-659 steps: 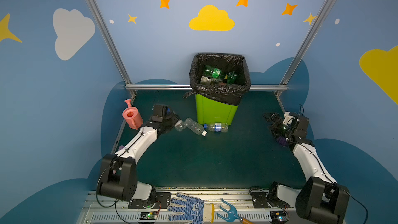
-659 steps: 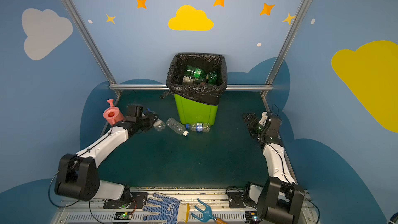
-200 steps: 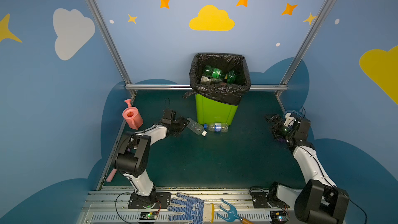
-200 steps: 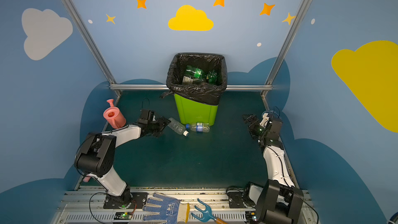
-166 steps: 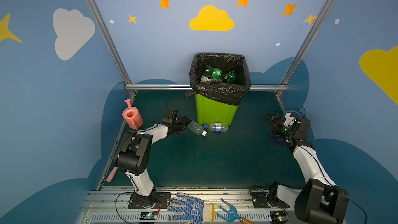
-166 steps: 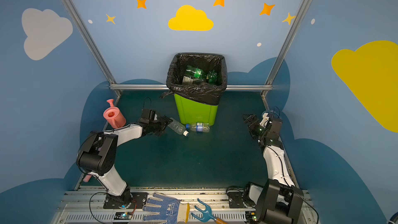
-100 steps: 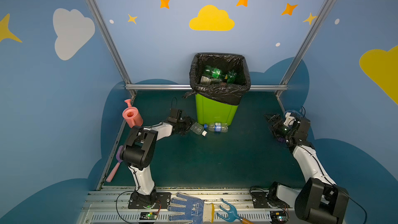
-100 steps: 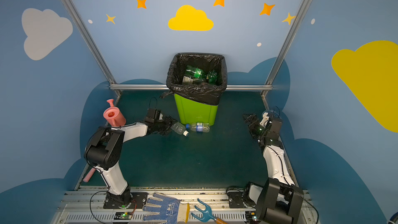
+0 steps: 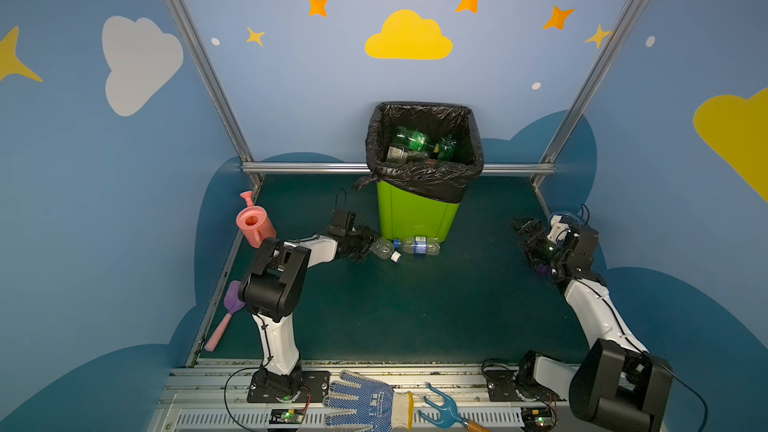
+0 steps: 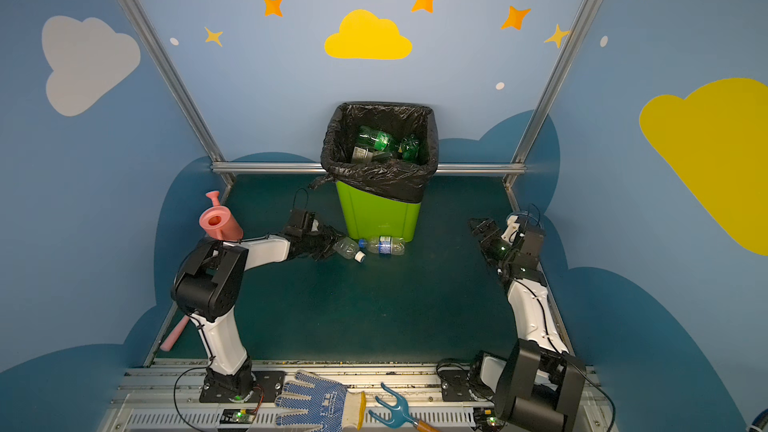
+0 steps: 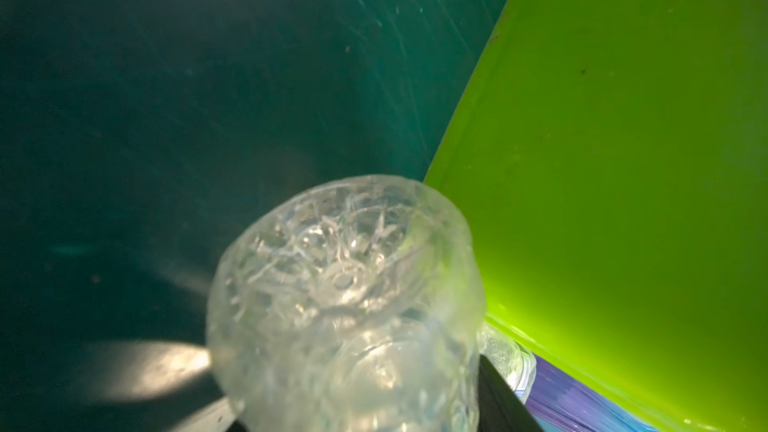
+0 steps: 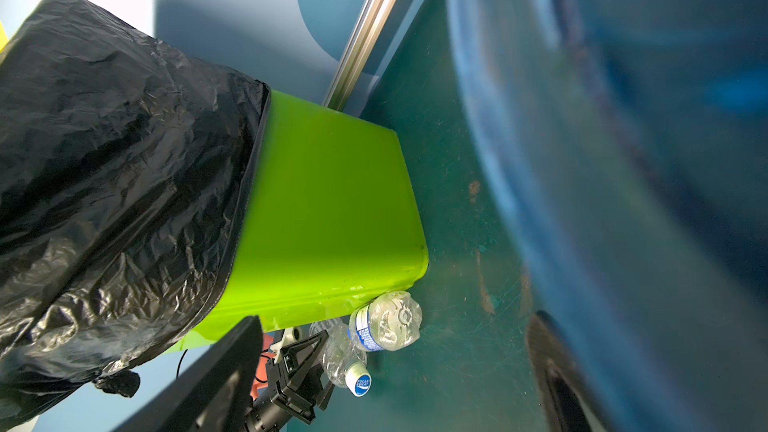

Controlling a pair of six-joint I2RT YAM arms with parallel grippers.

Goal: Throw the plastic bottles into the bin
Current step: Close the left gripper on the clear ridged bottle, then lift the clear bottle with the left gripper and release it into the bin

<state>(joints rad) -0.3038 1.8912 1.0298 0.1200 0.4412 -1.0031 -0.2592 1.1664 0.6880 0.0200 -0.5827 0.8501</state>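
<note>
Top views: bin stands at the back middle of the mat, up against the rear rail, w/ a black bag folded over its rim. Green bottles plus other stuff lie inside. Two more lie on the mat right at the bin's front foot: a clear bottle w/ its white cap pointing toward the camera, and a blue-label bottle just beside it, touching the bin.

Left gripper is low, its jaws on either side of the clear bottle's base end. Right gripper hovers near the right wall, jaws spread wide w/ nothing visible between them, and a small purple bit sits just under it.

Pink watering can stands by the left edge, and a purple/pink shovel lies further fwd. Glove and blue rake lie on the front rail.

Left wrist: the clear bottle's base fills the lower middle, w/ a black finger right by its side and another dark edge opposite. So it's closing around the bottle, which lies on the mat. Bin wall right next to it.

Right wrist: the left gripper's jaws straddle the clear bottle, cap sticking out. Blue-label bottle lies against the bin's bottom edge. A big blurry blue thing fills one side, can't tell what it is.
</note>
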